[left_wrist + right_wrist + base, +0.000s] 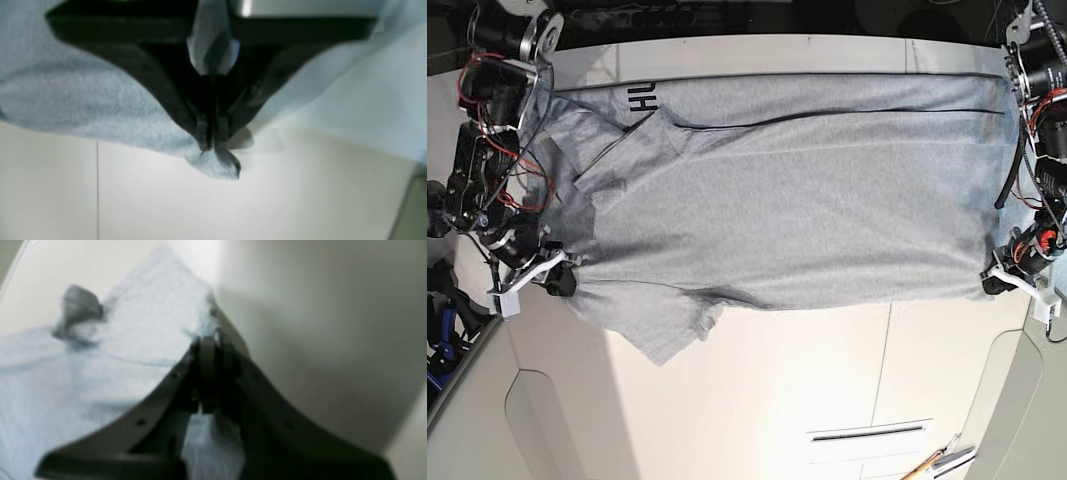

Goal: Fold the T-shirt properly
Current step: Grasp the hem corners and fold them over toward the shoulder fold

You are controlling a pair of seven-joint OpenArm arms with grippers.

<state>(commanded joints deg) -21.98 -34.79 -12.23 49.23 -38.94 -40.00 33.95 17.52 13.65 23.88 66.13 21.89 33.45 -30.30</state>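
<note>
The T-shirt (797,200) lies spread flat across the white table (827,370), stretched between the 2 arms, with black lettering (640,100) showing at a turned-over edge near the far side. The left gripper (212,140) pinches a corner of grey cloth between closed fingers, and the right gripper (210,343) likewise clamps the shirt's edge.

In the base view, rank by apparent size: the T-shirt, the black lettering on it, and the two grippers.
1. T-shirt, by far the largest.
2. Left gripper and right gripper: they look alike, so unranked.
3. Black lettering, partly folded under, so its rank is unsure.
</note>
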